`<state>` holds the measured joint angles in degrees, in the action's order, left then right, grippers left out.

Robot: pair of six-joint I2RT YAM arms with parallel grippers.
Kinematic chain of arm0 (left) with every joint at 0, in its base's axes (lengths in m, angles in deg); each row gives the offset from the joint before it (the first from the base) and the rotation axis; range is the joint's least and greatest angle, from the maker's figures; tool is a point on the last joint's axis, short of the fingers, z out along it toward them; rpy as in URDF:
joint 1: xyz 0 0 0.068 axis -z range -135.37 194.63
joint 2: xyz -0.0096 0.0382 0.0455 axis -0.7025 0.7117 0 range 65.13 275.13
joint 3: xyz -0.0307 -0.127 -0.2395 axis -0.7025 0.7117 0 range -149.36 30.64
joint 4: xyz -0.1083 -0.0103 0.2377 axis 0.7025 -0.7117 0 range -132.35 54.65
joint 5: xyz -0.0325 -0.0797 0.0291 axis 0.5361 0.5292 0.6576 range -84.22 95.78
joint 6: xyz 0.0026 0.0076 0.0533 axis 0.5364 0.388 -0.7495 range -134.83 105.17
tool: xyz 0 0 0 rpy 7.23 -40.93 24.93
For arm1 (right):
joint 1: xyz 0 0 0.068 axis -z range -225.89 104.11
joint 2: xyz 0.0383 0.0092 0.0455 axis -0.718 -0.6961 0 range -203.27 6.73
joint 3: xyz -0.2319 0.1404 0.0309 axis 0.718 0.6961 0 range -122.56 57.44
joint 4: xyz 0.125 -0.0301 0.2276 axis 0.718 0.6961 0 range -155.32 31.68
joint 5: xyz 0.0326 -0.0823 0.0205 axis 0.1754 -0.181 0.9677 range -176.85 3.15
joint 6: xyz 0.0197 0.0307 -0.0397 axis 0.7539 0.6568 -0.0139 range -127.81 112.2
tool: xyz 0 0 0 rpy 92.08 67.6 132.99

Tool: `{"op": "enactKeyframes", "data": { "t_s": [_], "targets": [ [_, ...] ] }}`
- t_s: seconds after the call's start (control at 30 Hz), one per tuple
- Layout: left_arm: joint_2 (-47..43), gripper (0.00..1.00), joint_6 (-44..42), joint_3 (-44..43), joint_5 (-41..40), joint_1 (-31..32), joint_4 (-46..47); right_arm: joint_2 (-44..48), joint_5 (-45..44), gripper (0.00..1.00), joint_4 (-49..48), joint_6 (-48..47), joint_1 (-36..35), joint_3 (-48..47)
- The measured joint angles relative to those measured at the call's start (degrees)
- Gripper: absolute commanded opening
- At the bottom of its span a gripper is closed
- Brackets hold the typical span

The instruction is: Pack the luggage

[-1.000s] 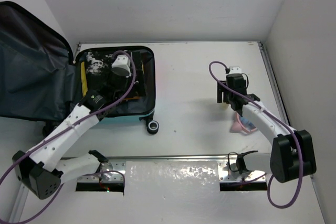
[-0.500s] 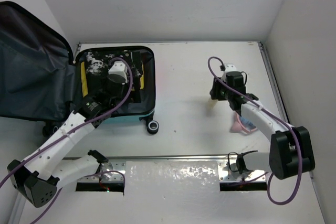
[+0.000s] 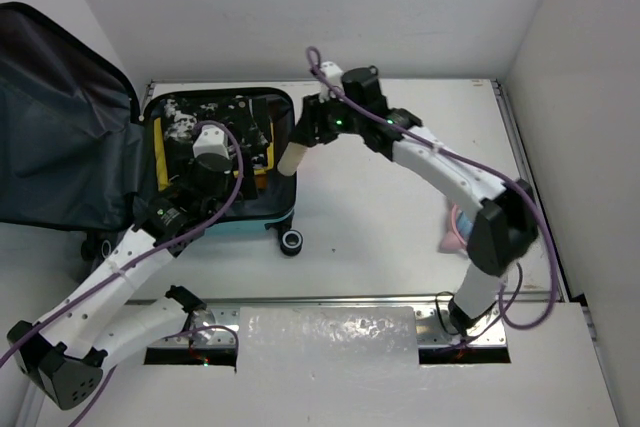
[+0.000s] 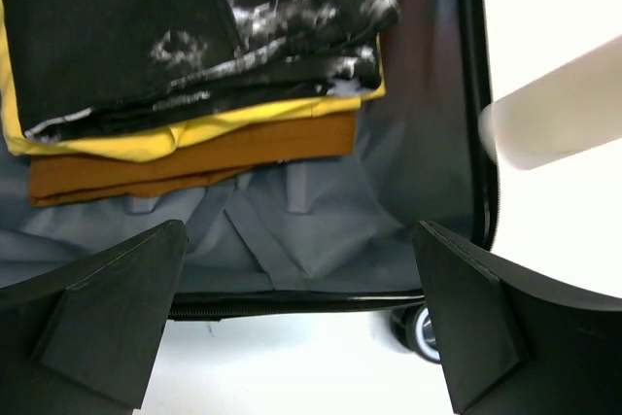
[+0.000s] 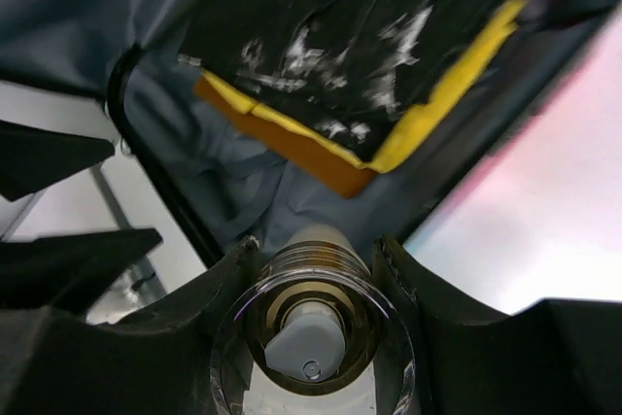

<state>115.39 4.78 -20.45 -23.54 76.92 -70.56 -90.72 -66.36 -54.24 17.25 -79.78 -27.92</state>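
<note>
The top view is brightly and evenly lit; the white surface [image 3: 400, 197] is nearly washed out, and glare is seen on the metal strip [image 3: 330, 332] at 6 o'clock. In the left wrist view, 2 o'clock is blown out. In the right wrist view, the background behind the bottle [image 5: 311, 323] at 6 o'clock is blurred.

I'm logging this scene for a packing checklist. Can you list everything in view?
luggage: one, teal shell, grey lining, open on the table's left, lid raised
patterned garment: one, black and white, top of the folded stack inside
yellow garment: one, beneath it
orange garment: one, stack's bottom
bottle: one, cream, at the luggage's right rim
small item: one, pink and blue, table's right, partly hidden
table: one, white
left arm: white, over the luggage, jaws open
right arm: white, jaws shut on the bottle
</note>
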Motion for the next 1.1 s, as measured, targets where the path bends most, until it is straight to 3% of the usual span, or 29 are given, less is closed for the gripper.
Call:
{"op": "enactKeyframes", "data": {
  "t_s": [0.33,0.37,0.43,0.47,0.67,0.93,1.0,1.1],
  "targets": [
    [-1.36,1.00,-1.16,2.67,0.70,-0.13,0.74,-28.02,-2.27,0.03,21.46,-4.76,-4.24,-27.67],
    [-1.40,1.00,-1.29,2.73,0.98,-0.13,0.74,-30.38,-2.45,0.20,21.81,-4.90,-4.17,-30.77],
    [-1.40,1.00,-1.53,2.86,1.77,-0.13,0.90,-37.18,-3.13,0.69,26.84,-6.21,-4.02,-41.40],
    [-1.40,1.00,-1.64,2.95,2.34,-0.13,1.14,-39.50,-3.72,0.86,26.62,-6.40,-3.96,-44.70],
    [-1.16,1.00,-2.71,3.98,6.80,-0.13,2.40,-40.52,-7.37,0.99,22.71,-7.98,-2.95,-45.27],
    [-0.24,1.00,-3.23,4.31,9.09,-0.13,3.21,-37.35,-18.80,0.98,17.88,-10.78,-0.39,-45.99],
    [-0.24,1.00,-3.13,4.31,8.81,-0.13,3.23,-34.62,-21.00,0.91,17.14,-11.17,0.17,-45.07],
    [0.74,1.00,-2.14,4.17,7.65,-0.13,3.23,-26.38,-23.56,0.30,15.63,-12.20,1.09,-38.23]
  ]
}}
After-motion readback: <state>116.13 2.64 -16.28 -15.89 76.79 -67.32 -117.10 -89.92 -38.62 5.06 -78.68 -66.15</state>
